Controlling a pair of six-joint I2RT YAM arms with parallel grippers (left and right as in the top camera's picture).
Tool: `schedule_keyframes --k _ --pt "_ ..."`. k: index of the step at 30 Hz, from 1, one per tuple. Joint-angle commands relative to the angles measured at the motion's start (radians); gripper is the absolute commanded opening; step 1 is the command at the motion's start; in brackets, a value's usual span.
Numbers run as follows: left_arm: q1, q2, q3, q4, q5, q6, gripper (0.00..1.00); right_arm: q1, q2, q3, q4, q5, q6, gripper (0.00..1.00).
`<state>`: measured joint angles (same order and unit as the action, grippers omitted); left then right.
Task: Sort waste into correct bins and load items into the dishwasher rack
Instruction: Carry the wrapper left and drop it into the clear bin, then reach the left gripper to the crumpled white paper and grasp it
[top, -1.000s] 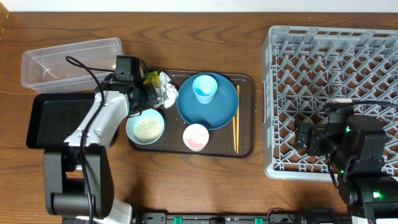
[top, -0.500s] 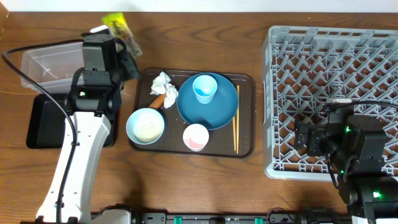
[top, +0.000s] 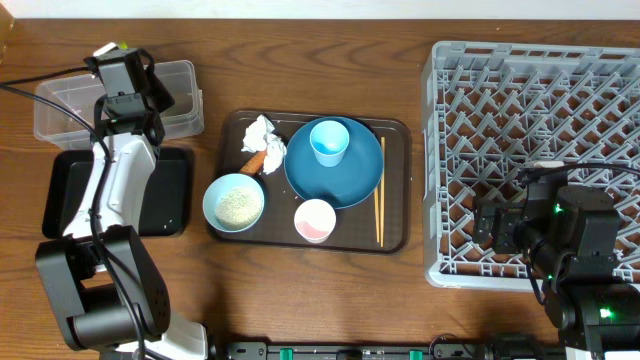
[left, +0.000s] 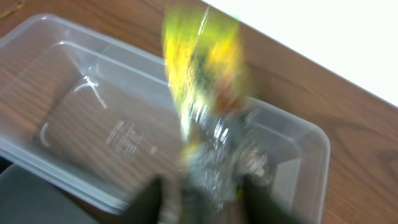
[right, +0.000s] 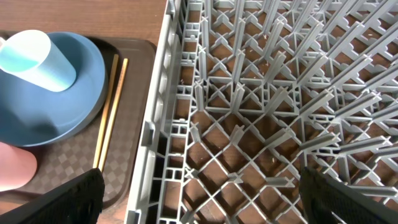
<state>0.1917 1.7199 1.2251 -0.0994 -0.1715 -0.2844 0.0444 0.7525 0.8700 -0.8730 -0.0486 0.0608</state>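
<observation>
The left claw (left: 202, 191) hangs over the clear tub (left: 74, 124) with the blurred yellow-green wrapper (left: 202, 74) between its fingers; I cannot tell whether it grips. The right claw (right: 205, 196) gapes wide above the rack (right: 280, 93).

I've got the wooden table (top: 320, 290) carrying four things: the clear tub (top: 60, 105) beneath my left gripper (top: 118, 58), the black tray (top: 70, 200) just behind that gripper, the brown serving tray (top: 395, 200) off to its right, and the grey rack (top: 432, 170) under my right gripper (right: 199, 186).
</observation>
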Motion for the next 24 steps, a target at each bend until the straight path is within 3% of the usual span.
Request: schedule_keyframes --k 1,9,13,21,24 --pt "-0.002 -0.02 0.003 0.006 0.056 0.006 0.72 0.008 -0.002 0.023 -0.003 0.007 0.013 0.99" --pt "-0.087 -0.087 0.003 -0.246 0.285 0.006 0.7 0.008 -0.002 0.023 -0.01 0.007 0.013 0.99" --pt "-0.177 -0.082 -0.002 -0.367 0.303 0.006 0.7 0.008 -0.002 0.023 -0.01 0.007 0.013 0.99" --pt "-0.327 -0.063 -0.043 -0.394 0.303 -0.006 0.7 0.008 -0.002 0.023 -0.023 0.007 0.013 0.99" --pt "-0.356 -0.036 -0.043 -0.389 0.303 -0.01 0.64 0.008 -0.002 0.023 -0.022 0.007 0.013 0.99"
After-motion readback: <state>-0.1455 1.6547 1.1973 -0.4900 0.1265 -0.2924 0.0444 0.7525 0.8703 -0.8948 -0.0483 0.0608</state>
